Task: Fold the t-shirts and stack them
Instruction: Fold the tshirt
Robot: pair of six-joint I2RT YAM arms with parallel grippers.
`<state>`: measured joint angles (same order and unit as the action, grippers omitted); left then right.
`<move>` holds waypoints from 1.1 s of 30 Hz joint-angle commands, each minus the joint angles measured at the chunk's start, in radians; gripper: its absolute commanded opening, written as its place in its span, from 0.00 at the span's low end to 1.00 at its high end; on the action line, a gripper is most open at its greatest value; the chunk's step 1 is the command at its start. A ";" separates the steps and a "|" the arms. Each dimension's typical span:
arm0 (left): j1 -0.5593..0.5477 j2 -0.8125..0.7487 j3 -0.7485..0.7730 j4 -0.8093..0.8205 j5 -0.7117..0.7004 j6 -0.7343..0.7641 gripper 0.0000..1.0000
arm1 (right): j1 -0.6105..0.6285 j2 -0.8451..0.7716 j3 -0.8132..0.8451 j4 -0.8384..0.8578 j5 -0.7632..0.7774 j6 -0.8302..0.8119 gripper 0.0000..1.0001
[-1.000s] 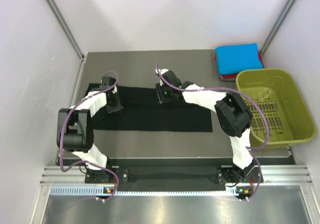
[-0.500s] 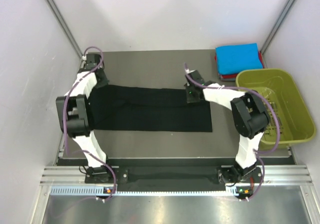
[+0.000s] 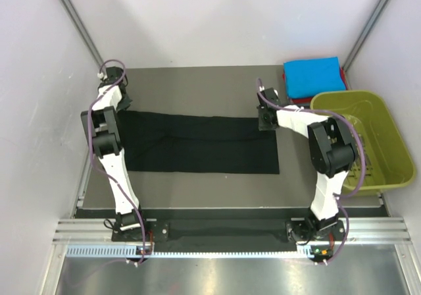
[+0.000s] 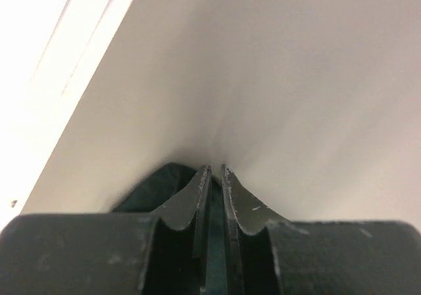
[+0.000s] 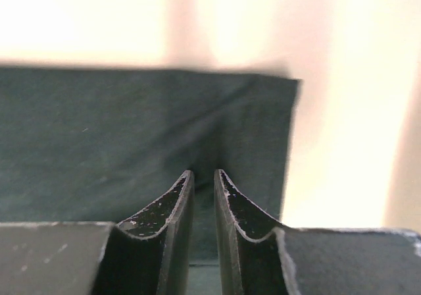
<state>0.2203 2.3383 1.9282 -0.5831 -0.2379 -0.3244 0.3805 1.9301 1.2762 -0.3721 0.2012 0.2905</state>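
Black t-shirt (image 3: 197, 145) lies folded into a long flat band across the middle of the grey worktop (image 3: 197, 84), running from the left arm's side to just short of the right arm's wrist. Its near edge is straight; its far edge shows a shallow ridge of cloth along the middle.

Left fingers (image 4: 215, 196): at the far left corner of the band, beside the left wall. The wrist view shows the two fingers nearly together with only a thin slit between them, dark cloth bunched at and below the tips. They appear to be pinching the shirt's corner (the exact contact is hidden by the fingers themselves). In the overhead view this gripper (image 3: 117, 91) sits at the cloth's far left end.

Right fingers (image 5: 202, 203): at the far right corner of the band. The wrist view shows a narrow gap between the fingers, dark cloth lying directly under and beyond them, its right edge visible against the pale surface. Whether cloth is clamped between them cannot be told. From overhead this gripper (image 3: 266, 114) rests over the shirt's far right corner.

Blue t-shirt (image 3: 314, 76): folded, at the far right corner of the worktop, on top of a red t-shirt (image 3: 299, 100) of which only an edge shows.

Olive-green basket (image 3: 329, 101): just beside that stack, nearer the right wall
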 commanded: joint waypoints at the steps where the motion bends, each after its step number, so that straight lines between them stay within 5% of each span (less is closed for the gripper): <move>1: 0.036 0.044 -0.039 -0.069 -0.092 -0.053 0.17 | -0.035 0.020 -0.026 -0.021 0.089 0.009 0.20; 4: 0.056 0.024 -0.107 -0.018 -0.100 -0.088 0.17 | -0.042 0.023 -0.044 -0.019 0.133 0.028 0.20; 15: 0.067 0.073 0.008 -0.049 -0.118 -0.102 0.16 | -0.061 -0.007 -0.069 0.032 0.169 0.095 0.25; 20: 0.050 -0.035 0.040 -0.096 -0.084 -0.068 0.21 | -0.061 -0.034 0.006 -0.002 0.149 0.061 0.29; 27: 0.036 -0.368 -0.280 -0.007 -0.049 0.011 0.36 | -0.012 -0.164 0.009 -0.005 0.048 0.050 0.37; 33: -0.042 -0.556 -0.495 -0.038 -0.099 0.059 0.38 | 0.050 -0.174 0.017 0.016 -0.061 0.036 0.42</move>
<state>0.2245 1.8729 1.4952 -0.6106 -0.2981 -0.3084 0.3965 1.7927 1.2587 -0.3809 0.2237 0.3454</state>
